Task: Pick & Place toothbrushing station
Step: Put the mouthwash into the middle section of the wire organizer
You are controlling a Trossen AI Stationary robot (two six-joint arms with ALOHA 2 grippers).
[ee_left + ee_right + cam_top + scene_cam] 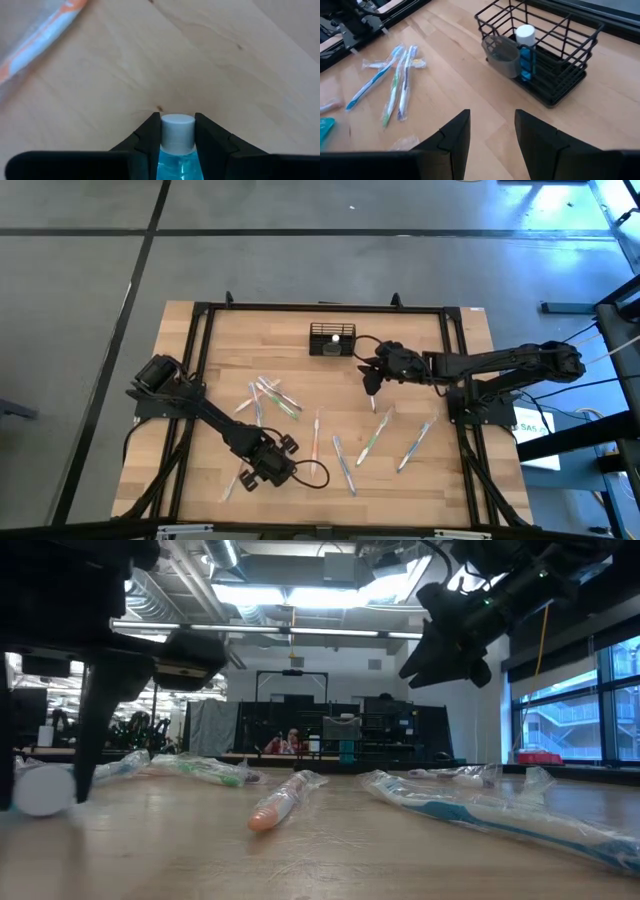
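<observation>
Pinching a white-capped teal tube (177,150), left gripper (177,137), wire-mesh caddy (555,55)

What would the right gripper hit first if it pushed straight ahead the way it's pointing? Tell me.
Probably the black wire caddy. The right gripper is open and empty, and its wrist view shows bare table ahead, then the caddy holding a teal tube. Depth is hard to judge.

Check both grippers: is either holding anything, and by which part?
Left gripper clamps a teal tube just below its white cap. Right gripper is open, empty.
</observation>
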